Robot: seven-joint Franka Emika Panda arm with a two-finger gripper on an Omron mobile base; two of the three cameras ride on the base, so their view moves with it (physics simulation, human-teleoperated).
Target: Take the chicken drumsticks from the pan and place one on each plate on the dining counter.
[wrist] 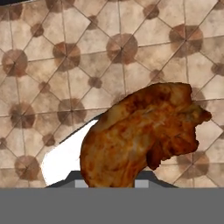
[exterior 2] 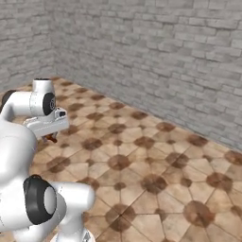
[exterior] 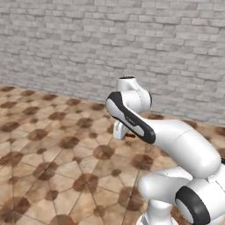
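A rendered indoor room is shown, though its kind cannot be told from what is seen. A floor (exterior: 52, 149) of beige tiles with brown rosettes is laid throughout, and grey brick walls (exterior 2: 156, 52) are seen from 9 to 3 o'clock, meeting in a corner at 11.

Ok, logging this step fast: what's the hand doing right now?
Hand: closed on a chicken drumstick, carried above the tiled floor.

Patterned tile floor (exterior 2: 142, 175) apparently bare beneath the robot.
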